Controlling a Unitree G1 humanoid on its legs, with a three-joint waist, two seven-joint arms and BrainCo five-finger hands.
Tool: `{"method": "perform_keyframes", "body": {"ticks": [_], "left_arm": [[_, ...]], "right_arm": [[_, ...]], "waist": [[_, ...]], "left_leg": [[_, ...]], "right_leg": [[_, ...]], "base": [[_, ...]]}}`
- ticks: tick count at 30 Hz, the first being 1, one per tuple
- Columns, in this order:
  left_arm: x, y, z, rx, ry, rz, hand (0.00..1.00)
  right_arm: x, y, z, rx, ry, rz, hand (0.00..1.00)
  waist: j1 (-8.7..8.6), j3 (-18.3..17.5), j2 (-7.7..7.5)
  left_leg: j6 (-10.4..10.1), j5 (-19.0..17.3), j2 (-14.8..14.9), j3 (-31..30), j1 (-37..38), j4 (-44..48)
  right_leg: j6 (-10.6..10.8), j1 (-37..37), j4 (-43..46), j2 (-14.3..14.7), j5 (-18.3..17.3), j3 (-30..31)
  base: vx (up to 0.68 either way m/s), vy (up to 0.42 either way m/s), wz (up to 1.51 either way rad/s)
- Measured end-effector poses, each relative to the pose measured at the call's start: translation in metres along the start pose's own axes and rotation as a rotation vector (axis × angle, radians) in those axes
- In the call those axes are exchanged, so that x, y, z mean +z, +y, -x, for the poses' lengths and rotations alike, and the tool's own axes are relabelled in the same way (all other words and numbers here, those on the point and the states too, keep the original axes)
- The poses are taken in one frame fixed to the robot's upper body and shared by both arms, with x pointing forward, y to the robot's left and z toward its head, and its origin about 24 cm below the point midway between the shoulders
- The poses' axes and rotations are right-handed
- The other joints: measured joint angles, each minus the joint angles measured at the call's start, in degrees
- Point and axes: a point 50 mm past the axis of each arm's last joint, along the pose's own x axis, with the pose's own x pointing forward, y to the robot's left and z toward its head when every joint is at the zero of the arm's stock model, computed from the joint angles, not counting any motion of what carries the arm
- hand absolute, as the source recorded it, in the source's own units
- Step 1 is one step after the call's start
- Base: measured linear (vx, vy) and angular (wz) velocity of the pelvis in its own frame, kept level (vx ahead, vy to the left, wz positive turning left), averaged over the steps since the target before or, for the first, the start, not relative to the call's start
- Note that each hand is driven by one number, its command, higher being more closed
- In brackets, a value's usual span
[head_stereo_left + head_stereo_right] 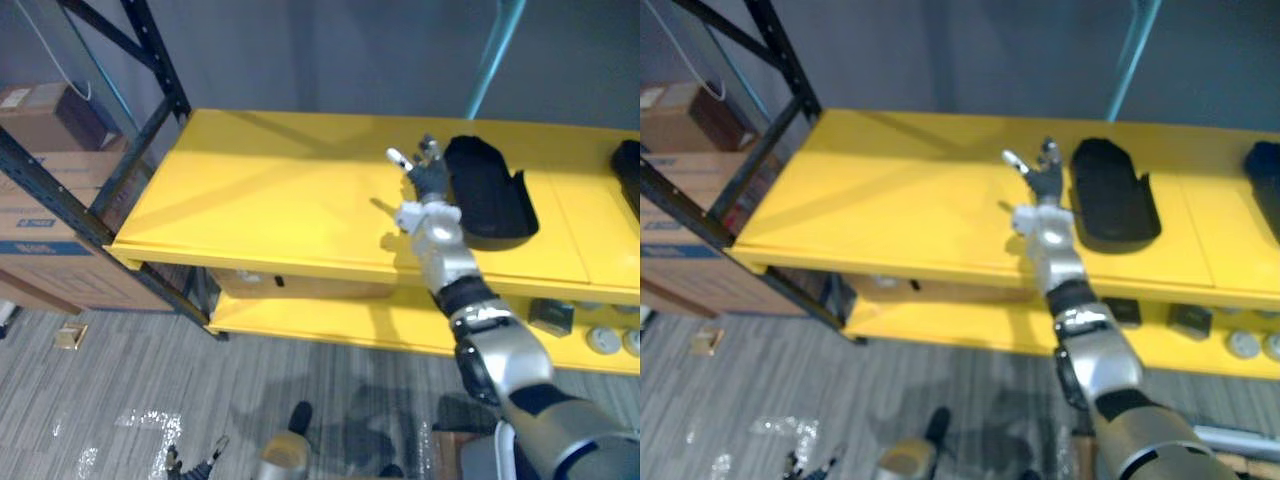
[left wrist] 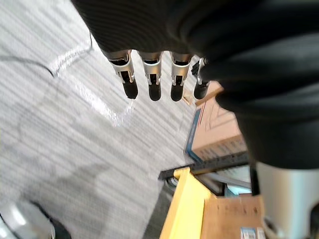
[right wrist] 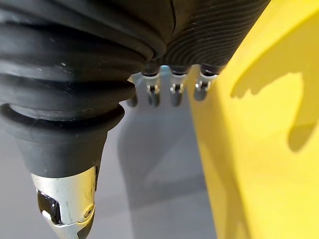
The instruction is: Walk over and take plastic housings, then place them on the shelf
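- On the top board of the yellow shelf (image 1: 270,200), a black plastic housing (image 1: 487,190) lies flat, which suggests one placement is done.
- Just to the left of that housing, the right hand (image 1: 430,178) hovers over the board with its fingers spread and straight, holding nothing. Whether a fingertip touches the housing's edge cannot be told.
- At the far right edge of the head views, a second dark housing (image 1: 630,175) sits on the same board, only partly in frame.
- Down at the robot's side, the left hand (image 2: 154,82) hangs over the grey floor (image 2: 60,139) with its fingers straight and nothing in it.
- Judged from this, the nearer housing looks delivered and released, and neither hand carries one.
- If more housings remain, the robot would need to draw the right arm back, walk to the supply and fetch another. The pictures give no sign of where that supply is or how many are left.
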Motion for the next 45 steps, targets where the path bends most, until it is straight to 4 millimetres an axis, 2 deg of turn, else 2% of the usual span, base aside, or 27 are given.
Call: {"method": "perform_keyframes", "body": {"ticks": [4, 6, 8, 12, 22, 26, 28, 30, 31, 33, 37, 39, 42, 45], "left_arm": [[0.001, -0.005, -0.003, -0.035, 0.007, 0.014, 0.00], [0.001, -0.012, -0.001, -0.082, 0.007, 0.008, 0.00], [0.000, -0.011, -0.001, -0.082, 0.015, 0.007, 0.00], [-0.001, -0.011, -0.001, -0.103, 0.021, 0.002, 0.00], [-0.002, -0.013, -0.001, -0.122, 0.027, 0.004, 0.00], [-0.001, -0.011, -0.001, -0.121, 0.025, 0.001, 0.00], [-0.001, -0.011, -0.002, -0.124, 0.024, 0.000, 0.00], [-0.001, -0.011, -0.002, -0.125, 0.020, 0.001, 0.00], [-0.001, -0.011, -0.001, -0.126, 0.021, 0.001, 0.00], [-0.001, -0.011, -0.002, -0.129, 0.021, 0.000, 0.00], [-0.006, -0.011, -0.001, -0.153, 0.041, -0.010, 0.00], [-0.011, -0.009, 0.000, -0.161, 0.060, -0.026, 0.00], [-0.014, -0.007, 0.000, -0.163, 0.070, -0.038, 0.00], [-0.014, -0.007, 0.000, -0.161, 0.069, -0.040, 0.00]], "right_arm": [[0.002, -0.023, -0.007, -0.078, 0.044, -0.007, 0.00], [0.020, -0.045, -0.014, -0.128, 0.018, -0.007, 0.00], [0.029, -0.060, -0.016, -0.161, 0.000, -0.012, 0.00], [0.039, -0.083, -0.018, -0.205, -0.005, -0.018, 0.00], [0.039, -0.098, -0.017, -0.237, 0.018, -0.127, 0.00], [0.043, -0.101, -0.018, -0.191, -0.004, -0.131, 0.00], [0.047, -0.099, -0.018, -0.166, -0.042, -0.128, 0.00], [0.061, -0.094, -0.018, -0.153, -0.163, -0.093, 0.00], [0.072, -0.091, -0.017, -0.147, -0.246, -0.083, 0.00], [0.109, -0.079, -0.012, -0.125, -0.484, -0.074, 0.00], [0.148, -0.056, -0.001, -0.018, -0.710, -0.078, 0.00], [0.149, -0.042, 0.000, 0.066, -0.720, -0.066, 0.00], [0.134, -0.009, 0.001, 0.237, -0.661, -0.078, 0.00], [0.116, 0.007, 0.002, 0.345, -0.575, -0.093, 0.00]], "waist": [[0.05, 0.4, 0.37], [-0.14, 1.8, 1.33], [-0.12, 2.4, 1.64], [-0.18, 2.7, 2.06], [-0.70, 3.0, 2.04], [-0.88, 4.5, 1.95], [-0.83, 4.7, 1.95], [-0.60, 4.7, 1.95], [-0.54, 4.8, 2.00], [-0.64, 4.9, 2.09], [-0.97, 4.9, 2.09], [-1.05, 4.9, 2.02], [-1.01, 5.2, 1.40], [-1.19, 5.2, 1.33]], "left_leg": [[0.0, 0.0, -0.3, -0.4, 0.0, 0.0], [0.0, 0.1, -0.3, -1.4, 0.0, 0.0], [-0.1, 0.1, -0.2, -1.7, 0.0, 0.0], [-0.1, 0.1, 0.0, -1.9, 0.0, 0.0], [-0.1, 0.1, 0.4, -1.5, 0.2, 0.0], [-0.1, 0.1, 0.4, -1.3, 0.3, 0.0], [-0.1, 0.1, 0.4, -1.1, 0.2, 0.0], [-0.1, 0.1, 0.5, -0.6, 0.2, 0.0], [-0.1, 0.1, 0.5, -0.4, 0.1, 0.0], [-0.1, 0.1, 0.5, -0.1, 0.2, 0.0], [-0.1, 0.1, 0.7, 0.2, 0.4, 0.0], [-0.1, 0.0, 0.9, 0.7, 0.8, 0.0], [-0.3, -0.3, 1.8, 2.9, 1.9, 0.0], [-0.3, -0.3, 2.1, 3.4, 2.3, 0.0]], "right_leg": [[0.2, 0.2, 0.1, -0.1, 0.1, -0.5], [0.4, 0.5, 0.6, -0.3, -0.4, -1.2], [0.4, 0.4, 1.4, -0.3, -1.0, -1.6], [0.3, 0.1, 2.5, -0.3, -2.0, -1.9], [0.0, -1.2, 5.1, -0.6, -3.3, -1.1], [0.0, -1.8, 6.0, -0.9, -3.5, -0.6], [0.0, -2.0, 6.2, -0.9, -3.5, -0.4], [0.0, -2.4, 6.3, -0.9, -3.6, 0.1], [0.0, -2.5, 6.4, -0.9, -3.6, 0.2], [0.0, -2.5, 6.4, -1.0, -3.6, 0.3], [-0.1, -2.6, 6.4, -0.8, -3.6, 0.6], [-0.1, -2.6, 6.4, -0.7, -3.5, 1.4], [-0.6, -2.6, 5.8, 0.1, -3.1, 3.5], [-0.8, -2.5, 5.5, 0.5, -2.7, 4.2]], "base": [[0.04, -0.017, 0.07], [0.01, -0.012, 0.17], [0.01, -0.023, 0.11], [0.01, -0.014, 0.03], [0.00, -0.004, -0.02], [-0.02, 0.008, -0.06], [0.00, 0.002, -0.05], [0.02, -0.001, -0.09], [0.02, 0.000, -0.09], [0.01, 0.000, -0.03], [0.00, -0.001, -0.03], [-0.02, -0.005, -0.20], [-0.02, -0.013, -0.35], [-0.03, -0.007, -0.17]]}}
